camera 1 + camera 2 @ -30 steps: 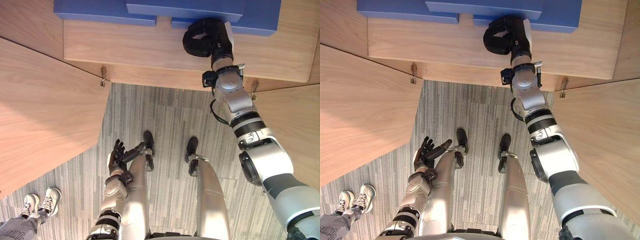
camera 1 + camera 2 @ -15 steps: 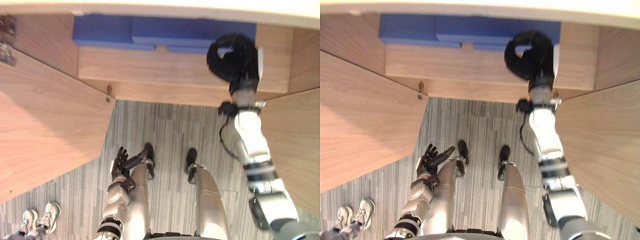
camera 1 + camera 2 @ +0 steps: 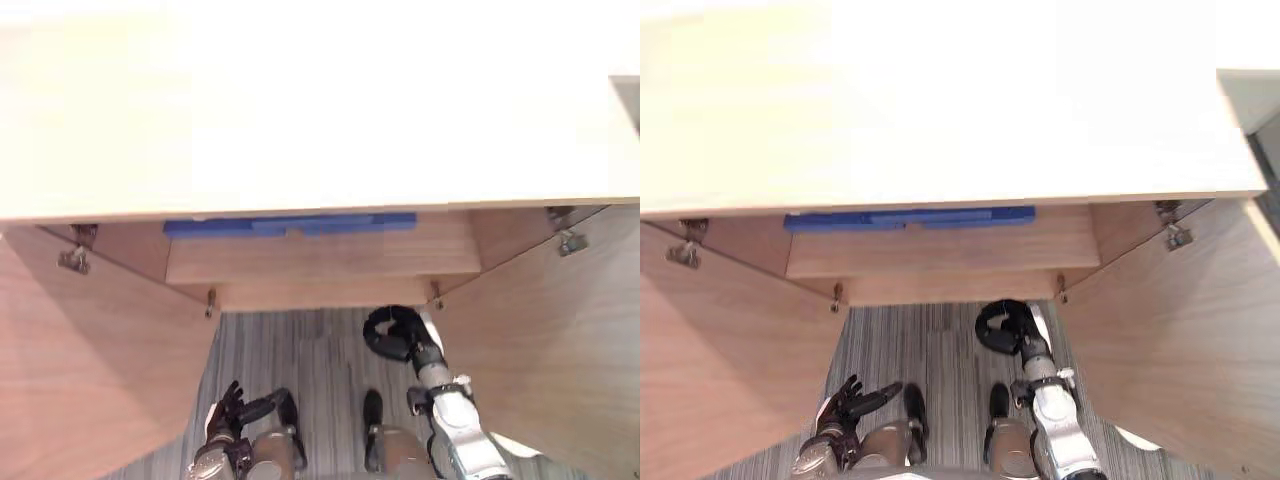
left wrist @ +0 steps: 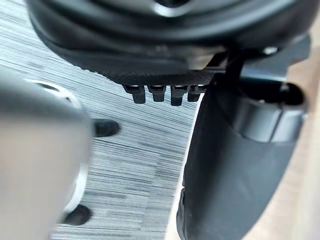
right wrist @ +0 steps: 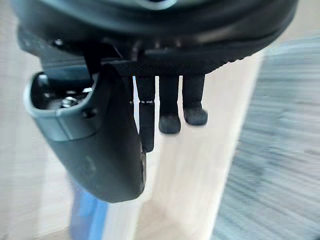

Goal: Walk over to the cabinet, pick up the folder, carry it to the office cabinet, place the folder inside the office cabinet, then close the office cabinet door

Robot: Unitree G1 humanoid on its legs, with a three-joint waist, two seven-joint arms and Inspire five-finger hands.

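Since a second ago the head camera has swung upward, so the office cabinet's pale top (image 3: pixel 300 120) now fills the upper half of both eye views, and the right hand (image 3: pixel 392 332) has come out of the cabinet. It was up on the shelf (image 3: pixel 320 258) beside the folder and now hangs over the striped floor (image 3: pixel 310 360), just in front of the shelf's front edge. Its fingers (image 5: pixel 170 107) are curled into a loose ring with the thumb and hold nothing. The blue folder (image 3: pixel 290 225) lies flat at the back of the shelf, showing as a thin blue strip under the top's front edge, well apart from both hands. The left hand (image 3: pixel 232 405) rests low beside the leg, fingers straight and slightly spread. Both wooden doors stand wide open, the left door (image 3: pixel 90 350) and the right door (image 3: pixel 540 330), with the robot between them. Placing looks finished, so the step in hand is probably closing a door. To do it well, the right hand would likely uncurl and reach to the outer face of the right door near its free edge, far from the hinge (image 3: pixel 566 240). It should push with flat fingers along the door's arc. The body may need to step back so the door can swing past, and the fingers should stay out of the closing gap.
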